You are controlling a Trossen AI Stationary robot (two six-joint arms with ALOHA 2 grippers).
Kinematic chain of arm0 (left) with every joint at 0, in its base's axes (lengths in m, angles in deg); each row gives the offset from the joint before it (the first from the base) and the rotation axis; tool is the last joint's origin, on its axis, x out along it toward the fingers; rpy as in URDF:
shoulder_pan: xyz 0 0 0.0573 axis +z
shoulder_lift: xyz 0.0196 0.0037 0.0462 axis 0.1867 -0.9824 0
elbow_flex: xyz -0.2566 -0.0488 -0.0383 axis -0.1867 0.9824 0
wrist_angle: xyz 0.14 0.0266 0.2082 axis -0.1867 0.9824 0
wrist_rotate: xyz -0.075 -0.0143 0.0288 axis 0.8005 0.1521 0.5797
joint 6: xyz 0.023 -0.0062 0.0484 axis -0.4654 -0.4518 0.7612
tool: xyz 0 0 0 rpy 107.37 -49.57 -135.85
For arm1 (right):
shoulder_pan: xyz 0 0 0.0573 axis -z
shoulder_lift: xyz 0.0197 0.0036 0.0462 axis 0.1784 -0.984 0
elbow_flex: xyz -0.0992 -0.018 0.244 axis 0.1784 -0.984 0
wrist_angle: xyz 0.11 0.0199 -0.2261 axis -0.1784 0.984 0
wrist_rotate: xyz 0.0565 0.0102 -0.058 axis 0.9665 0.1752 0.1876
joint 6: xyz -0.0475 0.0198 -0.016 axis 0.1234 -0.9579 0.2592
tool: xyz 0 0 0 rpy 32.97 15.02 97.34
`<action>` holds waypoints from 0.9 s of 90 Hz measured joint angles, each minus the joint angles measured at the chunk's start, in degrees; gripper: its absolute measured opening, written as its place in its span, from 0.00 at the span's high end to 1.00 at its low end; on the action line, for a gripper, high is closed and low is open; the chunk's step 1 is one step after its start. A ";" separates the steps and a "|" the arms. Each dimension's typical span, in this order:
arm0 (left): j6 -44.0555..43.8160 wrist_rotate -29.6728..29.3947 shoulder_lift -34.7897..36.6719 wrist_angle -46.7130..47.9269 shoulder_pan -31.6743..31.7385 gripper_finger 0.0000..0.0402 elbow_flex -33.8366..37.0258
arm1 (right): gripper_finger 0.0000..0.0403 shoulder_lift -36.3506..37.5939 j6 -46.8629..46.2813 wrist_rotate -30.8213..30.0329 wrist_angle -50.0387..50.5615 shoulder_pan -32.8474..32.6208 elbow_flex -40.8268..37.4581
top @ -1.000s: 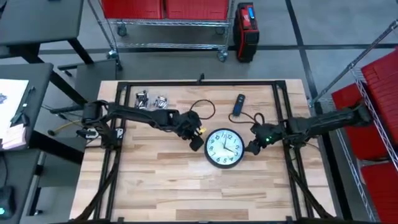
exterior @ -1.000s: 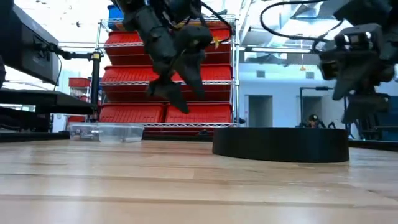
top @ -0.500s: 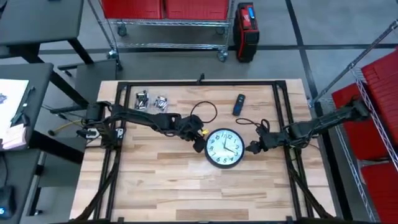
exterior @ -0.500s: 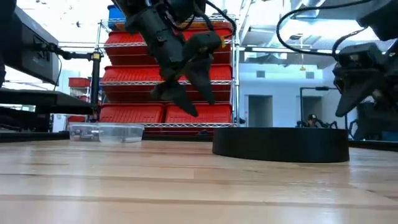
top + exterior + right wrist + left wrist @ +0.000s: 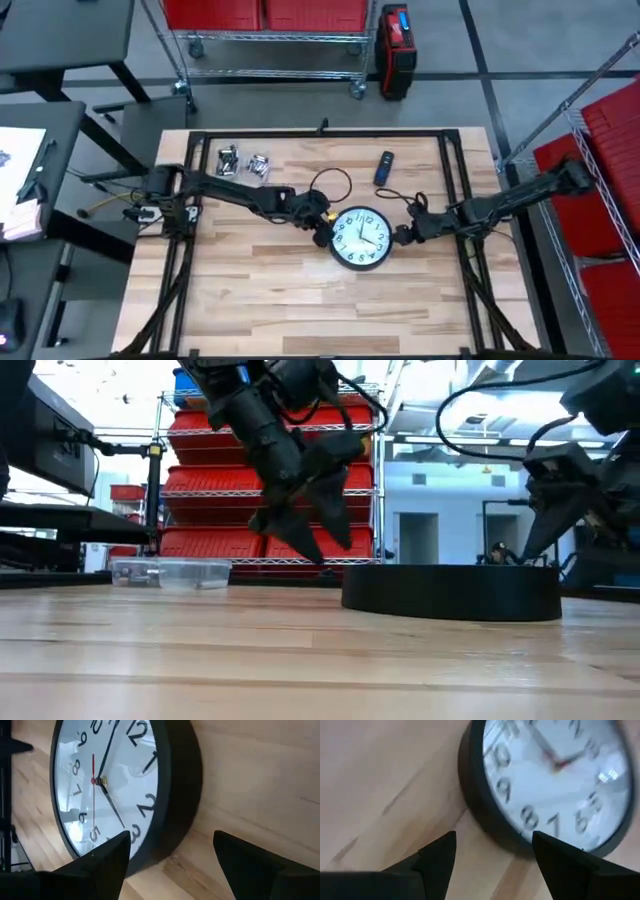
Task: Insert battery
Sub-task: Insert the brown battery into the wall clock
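- A dark remote (image 5: 385,167) lies near the table's far edge.
- A clear plastic box (image 5: 243,162) (small metal parts inside) sits by the far left corner.
- Red bins (image 5: 215,542) fill a wire rack beyond.

Glossy-faced clock (image 5: 359,238), wooden table (image 5: 260,300)
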 joint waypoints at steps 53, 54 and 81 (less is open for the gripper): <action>3.94 1.35 -5.66 -5.07 -1.17 0.40 -0.24 | 0.31 -14.33 -0.84 -0.06 -13.57 0.82 0.20; 4.01 1.41 -5.68 -5.05 -1.16 0.40 -0.26 | 0.31 -14.50 -0.84 -0.11 -13.75 0.82 0.20; 4.74 0.65 -5.90 -4.76 -0.97 0.40 -0.20 | 0.31 -16.87 -1.23 -1.71 -13.44 0.88 0.33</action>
